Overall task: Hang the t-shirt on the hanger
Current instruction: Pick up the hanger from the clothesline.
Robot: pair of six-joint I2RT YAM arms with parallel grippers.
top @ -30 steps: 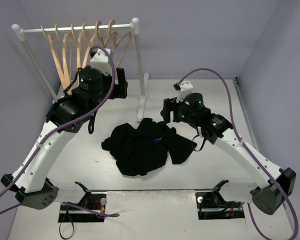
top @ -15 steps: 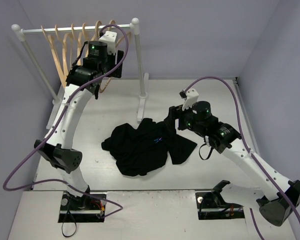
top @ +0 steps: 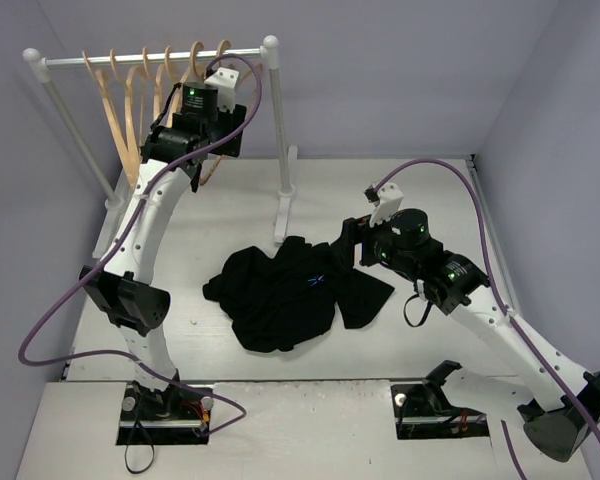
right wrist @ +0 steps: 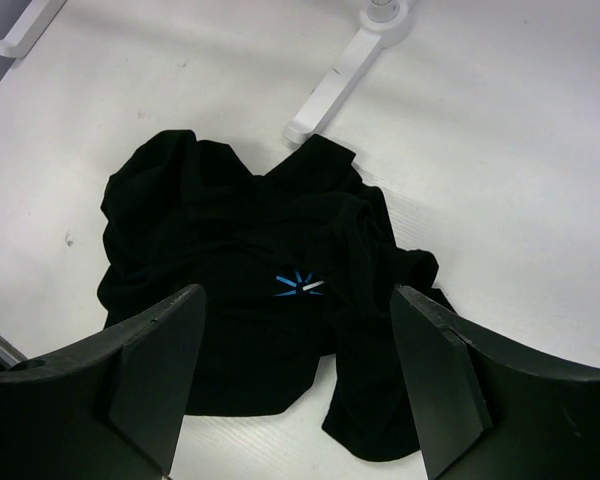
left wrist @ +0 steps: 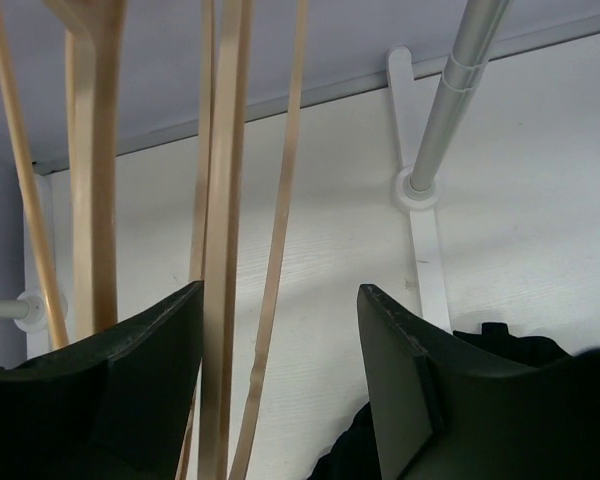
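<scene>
The black t-shirt [top: 278,296] lies crumpled on the table's middle, its blue mark [right wrist: 300,285] facing up. Several pale wooden hangers [top: 162,88] hang on the rack rail at the back left. My left gripper [top: 225,140] is raised beside the rightmost hangers and is open and empty. In the left wrist view a hanger's thin wooden limbs [left wrist: 223,250] run down between its spread fingers [left wrist: 280,295]. My right gripper [top: 345,240] hovers above the t-shirt's right side, open and empty. In the right wrist view the t-shirt [right wrist: 230,240] lies below its spread fingers [right wrist: 298,292].
The white clothes rack has a metal rail [top: 150,58] and a right post [top: 277,130] whose foot [top: 285,215] reaches to just behind the t-shirt. The post [left wrist: 445,110] stands right of my left gripper. Purple walls close the back and sides.
My left arm has lowered and stretched out to the hangers on the rail. My right arm has shifted slightly right, staying over the t-shirt. The t-shirt has not moved.
</scene>
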